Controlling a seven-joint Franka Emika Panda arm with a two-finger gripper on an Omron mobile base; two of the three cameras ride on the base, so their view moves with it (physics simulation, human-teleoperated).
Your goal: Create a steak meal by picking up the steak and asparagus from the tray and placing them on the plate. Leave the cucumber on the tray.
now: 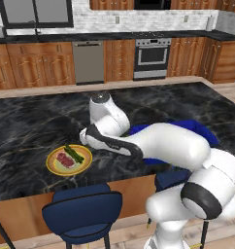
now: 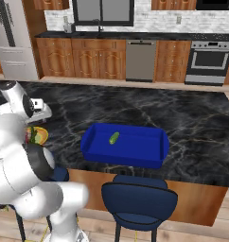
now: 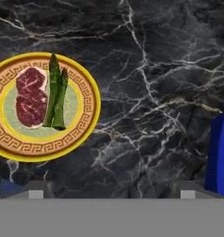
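So, quick rundown, everything placed relative to the plate [image 3: 44, 105]:
Surface: black marble island counter [image 1: 37, 124] with white veins is carrying the plate near its front edge, with dark blue stools [image 1: 83, 214] tucked in below.
Room: wooden cabinets [image 1: 37, 63], a steel dishwasher [image 1: 88, 62] and an oven [image 1: 151, 57] are lining the far wall well beyond the plate.
Plate contents: the steak [image 3: 30, 97] and the asparagus [image 3: 56, 92] are lying side by side on it, touching.
Tray: the blue tray [image 2: 95, 150] is sitting well apart from the plate on the same counter.
Tray contents: the cucumber [image 2: 114, 138] is lying alone inside it.
Gripper: the gripper [image 3: 109, 187] is hovering above bare marble just beside the plate, tips spread wide, pinching nothing.
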